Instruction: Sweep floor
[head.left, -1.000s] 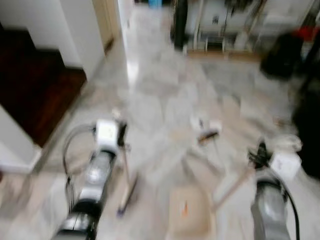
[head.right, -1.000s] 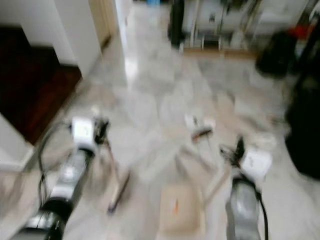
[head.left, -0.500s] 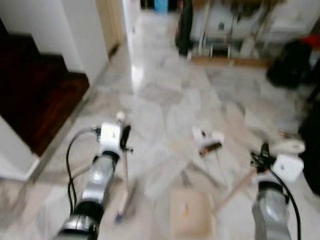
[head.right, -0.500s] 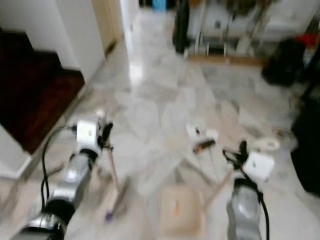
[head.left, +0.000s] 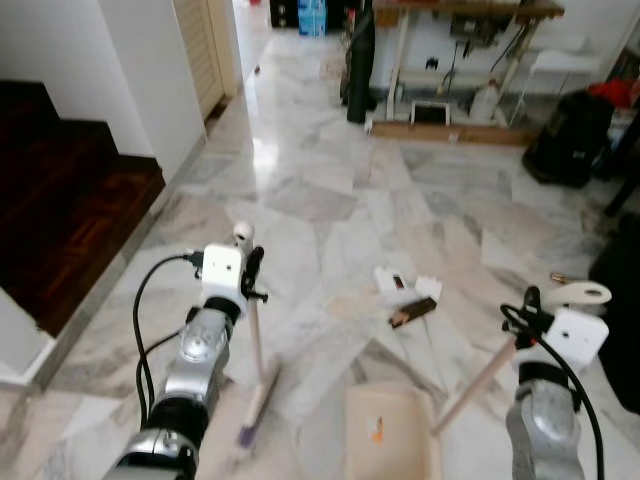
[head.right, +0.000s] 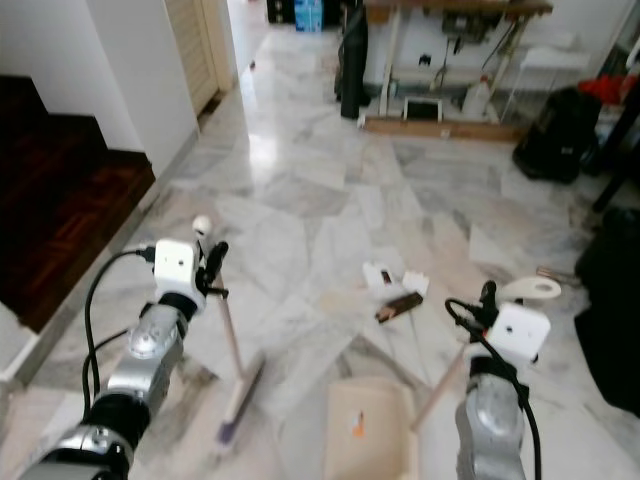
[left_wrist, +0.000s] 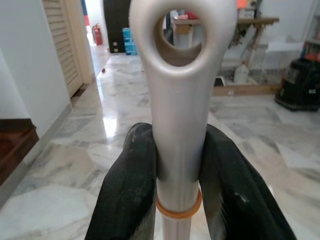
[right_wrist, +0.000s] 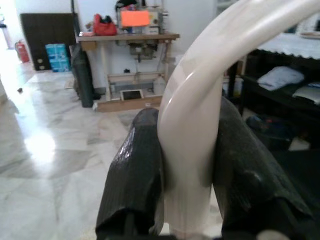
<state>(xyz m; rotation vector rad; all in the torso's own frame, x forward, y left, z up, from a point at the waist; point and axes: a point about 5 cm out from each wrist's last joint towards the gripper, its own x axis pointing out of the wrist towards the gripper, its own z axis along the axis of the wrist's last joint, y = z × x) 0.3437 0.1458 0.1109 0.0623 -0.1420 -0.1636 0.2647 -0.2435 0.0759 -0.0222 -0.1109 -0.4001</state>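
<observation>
The blur of a second ago is gone and the head views are sharp now, a sign that the walk has been slowed or halted, and the debris is brought into clear sight: small white scraps and a dark brown strip (head.left: 413, 313) are seen on the grey-veined marble floor (head.left: 320, 200), just ahead of the tools. The pale-handled broom (head.left: 255, 375) is held upright by the left gripper (head.left: 247, 268), its jaws clamped around the silver handle just below the looped end (left_wrist: 181, 85), and the bristle head is rested on the floor close to the robot. The beige long-handled dustpan (head.left: 390, 450) is held by the right gripper (head.left: 527, 305), jaws closed on the cream curved handle (right_wrist: 200, 125), and its tray is laid flat on the floor beside the broom. The debris lies a little beyond both, so sweeping is judged ready to be started.
</observation>
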